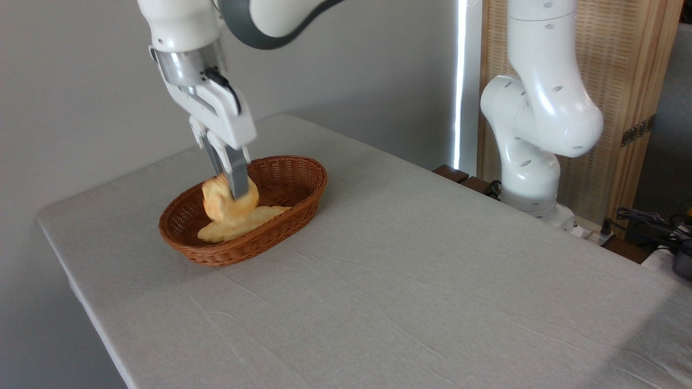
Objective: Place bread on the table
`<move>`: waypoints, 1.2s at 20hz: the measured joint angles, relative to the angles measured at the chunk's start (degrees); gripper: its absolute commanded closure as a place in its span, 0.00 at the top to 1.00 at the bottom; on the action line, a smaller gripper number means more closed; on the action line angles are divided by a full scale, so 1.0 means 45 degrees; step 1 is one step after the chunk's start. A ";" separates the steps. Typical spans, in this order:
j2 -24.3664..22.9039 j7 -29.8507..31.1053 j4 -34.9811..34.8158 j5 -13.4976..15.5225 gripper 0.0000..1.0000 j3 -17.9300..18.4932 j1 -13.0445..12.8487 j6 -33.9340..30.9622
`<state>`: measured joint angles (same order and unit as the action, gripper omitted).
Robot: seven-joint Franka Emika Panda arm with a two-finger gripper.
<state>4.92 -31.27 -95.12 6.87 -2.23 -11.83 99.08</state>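
Gripper: From my remote seat I see the gripper (233,190) pointing down into the basket, its two fingers clamped on the bread, one grey finger (238,181) lying across the roll's front face.

Bread: The bread (224,202) is a chunky golden-yellow roll, a little blurred. It sits pinched between the fingers above the basket floor, over the inside of the basket, nearer its left half. I cannot tell whether its underside touches the loaf below it.

Long loaf: A slimmer golden loaf (240,222) lies along the basket's near side, just under and to the right of the roll.

Basket: The oval brown wicker basket (294,197) stands on the left part of the table, near the back left corner.

Arm pose: The white arm (540,108) rises from its base at the right edge of the table, goes out of the top of the picture, and comes back down at upper left. The wrist (186,48) tilts slightly, so the hand slants down and to the right toward the basket.

Table: The table (405,281) has a light grey, slightly wrinkled cloth and rounded corners.

Room: A plain grey wall (70,81) is behind. A woven wooden screen (621,65) stands at right, and dark cables (649,224) lie at the far right edge.
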 measured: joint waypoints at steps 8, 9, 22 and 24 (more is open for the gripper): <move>0.0822 -0.0340 -0.0831 -0.0585 1.00 0.1683 0.0038 -0.0006; 0.0992 -0.0338 -0.0835 -0.0604 1.00 0.1681 0.0015 -0.0003; 0.1107 -0.0336 -0.0777 -0.0619 1.00 0.1679 -0.0015 0.0002; 0.1103 -0.0336 -0.0762 -0.0619 1.00 0.1678 -0.0018 0.0002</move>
<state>9.88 -32.78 -98.55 4.08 5.32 -11.91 99.09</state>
